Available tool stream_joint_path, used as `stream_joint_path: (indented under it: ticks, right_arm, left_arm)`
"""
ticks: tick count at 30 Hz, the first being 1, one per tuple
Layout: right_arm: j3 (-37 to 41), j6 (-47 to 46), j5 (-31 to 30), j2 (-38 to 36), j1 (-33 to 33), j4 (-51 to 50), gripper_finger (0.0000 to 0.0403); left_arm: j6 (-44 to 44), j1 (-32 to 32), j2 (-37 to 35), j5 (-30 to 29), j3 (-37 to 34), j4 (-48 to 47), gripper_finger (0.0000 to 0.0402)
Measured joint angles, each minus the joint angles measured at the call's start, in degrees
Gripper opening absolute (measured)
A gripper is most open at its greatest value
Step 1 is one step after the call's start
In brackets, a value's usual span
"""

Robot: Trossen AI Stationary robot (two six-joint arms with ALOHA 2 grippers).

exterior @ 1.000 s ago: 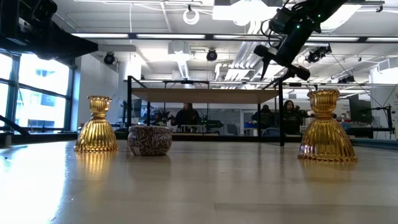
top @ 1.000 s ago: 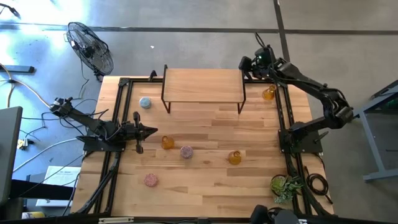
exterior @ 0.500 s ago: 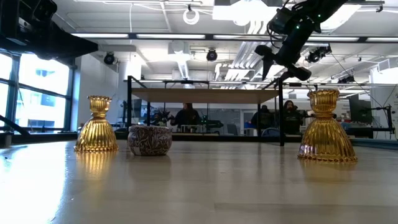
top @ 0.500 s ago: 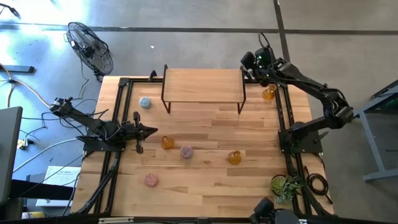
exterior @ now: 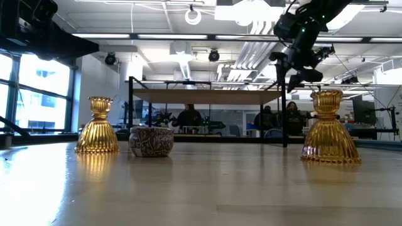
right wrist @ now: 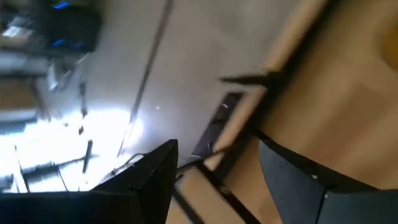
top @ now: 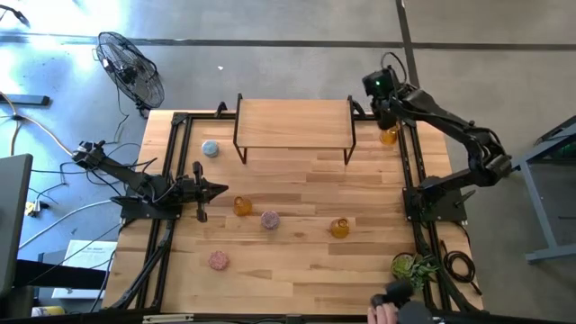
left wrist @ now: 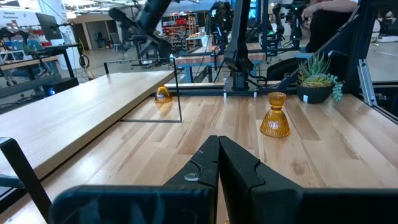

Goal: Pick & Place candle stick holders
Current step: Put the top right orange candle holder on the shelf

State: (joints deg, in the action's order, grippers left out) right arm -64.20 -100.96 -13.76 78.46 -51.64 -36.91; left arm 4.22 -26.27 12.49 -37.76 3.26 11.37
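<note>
Six glassy candle stick holders sit on the pale wooden tabletop (top: pixel 297 270), which is bordered by black rails. A pale blue holder (top: pixel 211 149) stands near the far left corner beside the raised wooden shelf (top: pixel 293 121). One amber holder (top: pixel 242 206) and a pink holder (top: pixel 269 219) stand close together near the middle, another amber holder (top: pixel 339 228) to their right, and a second pink holder (top: pixel 218 260) toward the near edge. The third amber holder (top: pixel 389 136) stands at the far right, just beside the shelf's leg. The right gripper (top: pixel 382 97) hangs above that corner, its fingers spread and empty. The left gripper (top: pixel 220 189) is held well above the left side, fingers pressed together on nothing. A green plant (top: pixel 411 268) occupies the near right corner. Beyond the table lie grey floor, a standing fan (top: pixel 131 70), ceiling lights, and seated people (exterior: pixel 189 117) behind the shelf.
</note>
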Motion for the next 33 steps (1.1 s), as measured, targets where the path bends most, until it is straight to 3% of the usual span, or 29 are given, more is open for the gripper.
stream_joint_path:
  ticks: [5,13,24,33]
  right_arm:
    - [0.02,-12.24,0.58,0.0,-0.11,-8.56,0.022]
    - [0.02,-25.14,0.24,0.05,-0.11,-11.36,0.022]
    - [0.02,-26.29,-4.19,8.65,-1.29,-11.27,0.022]
    - [-0.99,-26.53,-9.78,9.92,-1.45,-13.0,0.022]
  left_arm:
    - [0.01,-0.01,0.0,0.02,-0.01,0.01,0.0004]
    - [0.01,0.0,0.0,0.01,-0.01,0.01,0.0004]
    - [0.01,0.01,0.02,0.01,-0.01,-0.01,0.0004]
    - [-0.01,-0.01,0.02,0.0,-0.01,-0.01,0.0004]
